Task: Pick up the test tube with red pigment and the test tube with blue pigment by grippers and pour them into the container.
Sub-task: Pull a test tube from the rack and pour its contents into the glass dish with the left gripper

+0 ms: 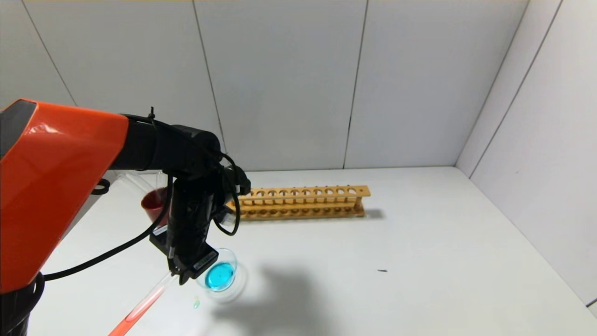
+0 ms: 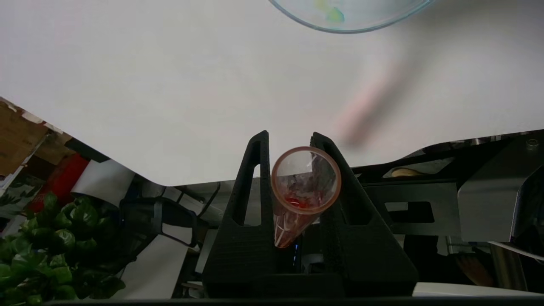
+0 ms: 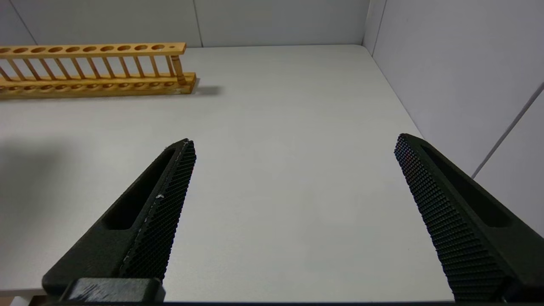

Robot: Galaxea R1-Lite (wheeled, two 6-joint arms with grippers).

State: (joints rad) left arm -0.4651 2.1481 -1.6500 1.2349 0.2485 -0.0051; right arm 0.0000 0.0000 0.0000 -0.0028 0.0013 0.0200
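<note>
Left gripper (image 1: pixel 179 275) clamped on the test tube with red pigment (image 1: pixel 140 308), both fingers (image 2: pixel 255 187) pressed against the glass just below its open mouth, as seen from the left wrist. Tube lodged between the pads, mouth ringed in orange-red and level with the fingertips, body running back between the fingers. From the head view, long axis tilted: mouth end up at the gripper, closed end slanting down and away toward the robot's left and near edge, orange-red liquid gathered in that lower part. Mouth end just beside the container (image 1: pixel 220 275), a shallow clear dish on the white table (image 1: pixel 419 261) already holding teal-blue liquid; dish rim (image 2: pixel 348 25) near but apart from the fingertips in the left wrist view. Whether the tube's mouth is over the rim or only next to it, cannot tell. A small greenish speck (image 1: pixel 196 304) on the table beside the dish. Dark red cup (image 1: pixel 154 205) behind the left arm, partly hidden. Wooden rack (image 1: pixel 303 203) farther back, well apart from the dish, its visible holes unfilled. Wide bare tabletop to the right of the dish as far as the side wall; table's near edge visible beneath the gripper in the left wrist view, with green foliage (image 2: pixel 51 255) beyond it. Right gripper (image 3: pixel 293 178) parked over the right side of the table, fingers (image 3: pixel 161 204) spread wide with nothing between them, rack end off to one side.
</note>
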